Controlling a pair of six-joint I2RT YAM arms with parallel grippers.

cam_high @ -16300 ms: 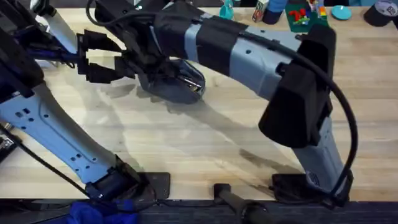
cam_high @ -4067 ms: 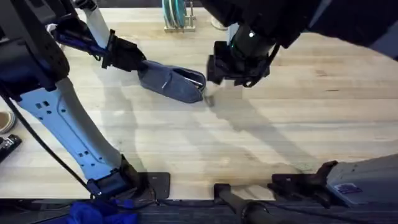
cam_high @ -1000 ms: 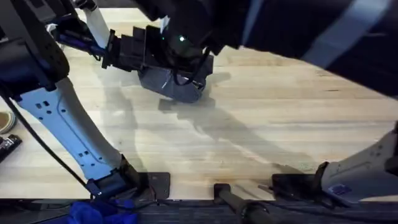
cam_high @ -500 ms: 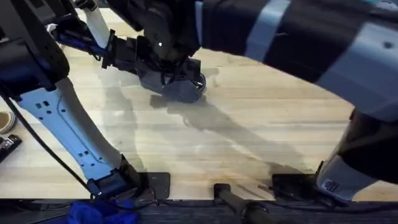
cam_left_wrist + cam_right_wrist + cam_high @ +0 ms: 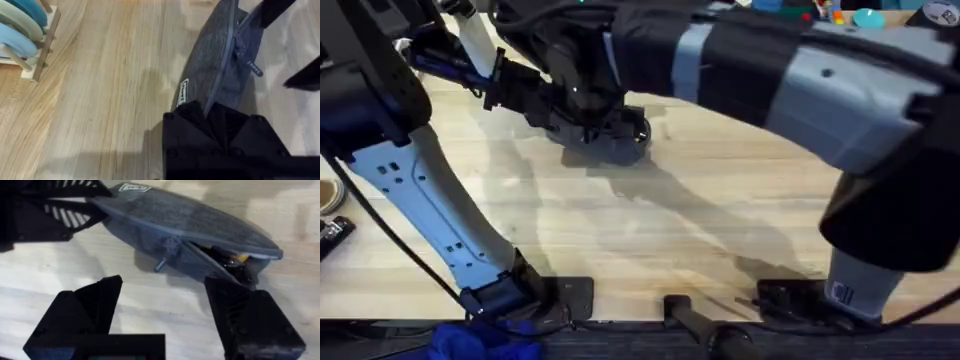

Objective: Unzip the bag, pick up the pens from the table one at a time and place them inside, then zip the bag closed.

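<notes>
A light wooden desk (image 5: 720, 210) with pale plank lines. Bright toys (image 5: 820, 12) sit along its far edge. A small wooden rack (image 5: 37, 55) holds blue plates (image 5: 17, 30) near the middle of its far side.

A small white sewn tag on the side of the denim bag (image 5: 215, 65) carries dark lettering, too small to make out in the left wrist view. The same tag appears near one end of the bag (image 5: 185, 220) in the right wrist view, again illegible. A tab hanging from the zipper pull (image 5: 250, 62) bears printing that cannot be read.
</notes>
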